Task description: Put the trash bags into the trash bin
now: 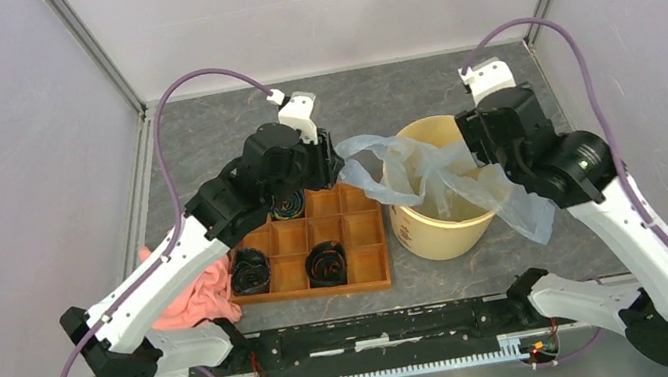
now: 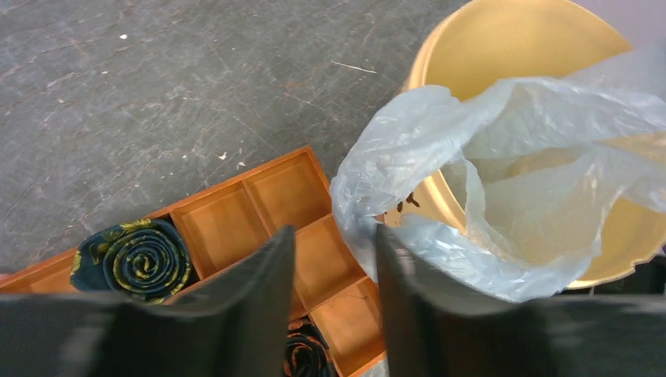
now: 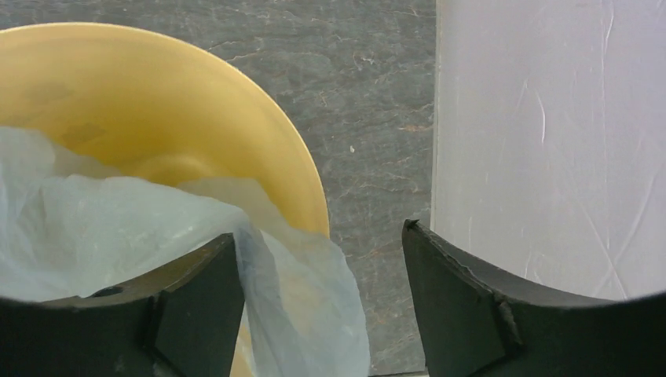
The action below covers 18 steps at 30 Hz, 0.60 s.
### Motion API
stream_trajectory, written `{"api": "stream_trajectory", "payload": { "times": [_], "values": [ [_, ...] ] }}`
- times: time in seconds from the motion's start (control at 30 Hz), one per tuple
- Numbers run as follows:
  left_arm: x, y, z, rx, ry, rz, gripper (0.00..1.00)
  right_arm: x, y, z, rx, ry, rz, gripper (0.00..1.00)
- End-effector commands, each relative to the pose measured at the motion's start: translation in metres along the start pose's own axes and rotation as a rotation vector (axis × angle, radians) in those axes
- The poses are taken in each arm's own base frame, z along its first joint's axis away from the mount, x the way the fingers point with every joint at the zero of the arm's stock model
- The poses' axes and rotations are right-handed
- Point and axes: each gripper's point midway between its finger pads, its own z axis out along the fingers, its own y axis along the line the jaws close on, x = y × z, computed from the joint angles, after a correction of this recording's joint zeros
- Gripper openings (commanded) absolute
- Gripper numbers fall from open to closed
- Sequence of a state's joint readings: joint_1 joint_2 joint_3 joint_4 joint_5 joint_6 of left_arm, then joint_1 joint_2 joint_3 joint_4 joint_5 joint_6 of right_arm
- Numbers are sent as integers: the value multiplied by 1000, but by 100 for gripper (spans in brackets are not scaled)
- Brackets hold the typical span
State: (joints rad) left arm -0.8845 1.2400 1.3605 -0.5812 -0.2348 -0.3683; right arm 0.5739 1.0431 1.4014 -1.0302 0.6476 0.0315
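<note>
- Fingers [image 2: 251,314] of the left gripper [image 2: 334,306] stand apart with bag film showing between them. The gap also shows tray compartments and a rolled dark cloth below.
- Fingers [image 3: 463,306] of the right gripper [image 3: 322,314] stand wide apart. Bag film lies against one finger and spills into the gap, but it is not clamped.
- Trash bag [image 1: 455,179]: pale-blue, translucent and wrinkled, draped across the mouth of the trash bin [image 1: 439,238]. Part of it sags inside. One lobe hangs out over the left rim toward the tray, and another hangs outside the right rim, down the bin wall.
- Left gripper position: above the far right corner of the tray, just beside the bag's left lobe. Contact cannot be determined.
- Right gripper position: at the bin's right rim, over the bag.
- Trash bin: upright on the grey table [image 1: 376,96], just to the right of the orange-brown compartment tray [image 1: 363,235].
- Tray contents: three rolled dark cloths [image 1: 327,263] with a yellow pattern, each in its own compartment.
- Pink cloth [image 1: 190,297]: crumpled on the table at the tray's left side, partly under the left arm.
</note>
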Motion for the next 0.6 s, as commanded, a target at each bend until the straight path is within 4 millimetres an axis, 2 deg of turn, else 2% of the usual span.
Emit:
{"api": "stream_trajectory", "payload": {
  "times": [0.0, 0.03, 0.07, 0.23, 0.43, 0.57],
  "values": [
    [-32, -19, -26, 134, -90, 46, 54, 5, -9, -27, -47, -7, 74, 78],
    [-36, -20, -31, 145, -102, 54, 66, 8, -12, -30, -41, 2, 77, 78],
    [-39, -22, -35, 158, -114, 61, 73, 9, -14, -33, -39, 4, 84, 79],
    [-45, -32, -43, 227, -127, 116, 98, 9, -12, -44, -92, -6, 109, 81],
    [-53, -47, -45, 290, -113, 143, 100, 11, -7, -55, -158, -17, 138, 81],
    [-66, -56, -46, 322, -127, 168, 100, 15, -7, -60, -180, -16, 132, 70]
  ]
}}
